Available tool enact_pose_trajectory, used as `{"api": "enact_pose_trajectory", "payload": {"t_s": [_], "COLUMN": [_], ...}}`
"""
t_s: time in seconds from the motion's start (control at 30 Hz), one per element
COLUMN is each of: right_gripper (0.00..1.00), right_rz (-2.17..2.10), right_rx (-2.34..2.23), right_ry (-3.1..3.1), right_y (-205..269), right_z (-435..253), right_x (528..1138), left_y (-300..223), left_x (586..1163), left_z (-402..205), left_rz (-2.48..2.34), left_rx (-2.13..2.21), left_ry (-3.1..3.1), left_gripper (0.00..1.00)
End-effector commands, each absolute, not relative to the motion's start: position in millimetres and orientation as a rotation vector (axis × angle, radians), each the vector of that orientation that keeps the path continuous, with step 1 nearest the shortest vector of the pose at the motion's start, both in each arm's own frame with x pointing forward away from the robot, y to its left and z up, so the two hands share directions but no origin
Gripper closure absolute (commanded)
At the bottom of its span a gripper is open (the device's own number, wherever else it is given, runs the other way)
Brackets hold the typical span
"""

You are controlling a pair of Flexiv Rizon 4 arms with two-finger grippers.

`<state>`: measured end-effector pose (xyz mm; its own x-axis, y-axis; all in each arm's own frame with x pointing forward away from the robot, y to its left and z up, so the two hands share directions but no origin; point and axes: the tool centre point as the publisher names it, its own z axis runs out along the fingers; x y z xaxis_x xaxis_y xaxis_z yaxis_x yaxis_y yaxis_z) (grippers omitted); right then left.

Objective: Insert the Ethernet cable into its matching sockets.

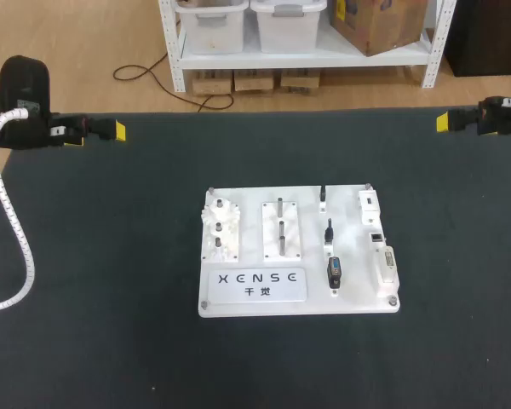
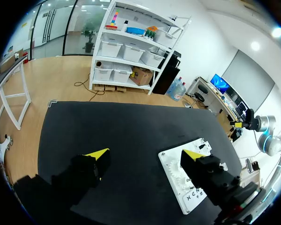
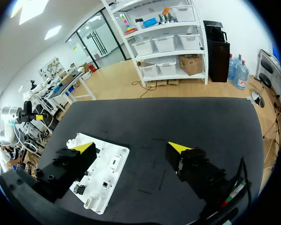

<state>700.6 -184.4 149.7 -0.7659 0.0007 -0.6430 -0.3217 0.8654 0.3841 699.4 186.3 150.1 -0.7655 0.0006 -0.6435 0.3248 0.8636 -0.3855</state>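
The table (image 1: 102,273) is topped with a dark, near-black mat. 1 white board (image 1: 358,256) lies flat on it near the middle, roughly square to the table's edges, with dark mat showing on all 4 sides.

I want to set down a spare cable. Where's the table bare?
The black table mat is bare left, right, in front of and behind the white rectangular fixture board. The board itself is crowded. The left gripper and right gripper hang open at the far corners.
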Motion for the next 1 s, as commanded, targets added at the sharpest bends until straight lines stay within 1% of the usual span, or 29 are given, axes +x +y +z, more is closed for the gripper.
{"api": "enact_pose_trajectory", "payload": {"t_s": [0.03,0.5,0.63,0.77,1.0], "right_gripper": [0.0,0.0,0.0,0.0,0.0], "right_rz": [0.64,0.64,0.64,0.64,0.64], "right_rx": [-0.233,-0.233,-0.233,-0.233,-0.233], "right_ry": [2.373,2.373,2.373,2.373,2.373], "right_y": [-185.0,-185.0,-185.0,-185.0,-185.0], "right_z": [149.9,149.9,149.9,149.9,149.9], "right_x": [700.6,700.6,700.6,700.6,700.6], "left_y": [184.7,184.7,172.9,154.5,123.7], "left_x": [700.0,700.0,697.4,693.3,679.9], "left_z": [151.4,151.4,162.6,173.4,174.3], "left_rz": [-0.631,-0.631,-0.657,-0.682,-0.852], "left_rx": [0.231,0.231,0.423,0.712,1.108], "left_ry": [2.38,2.38,2.252,2.083,1.769], "left_gripper": [0.0,0.0,0.0,0.0,0.0]}}
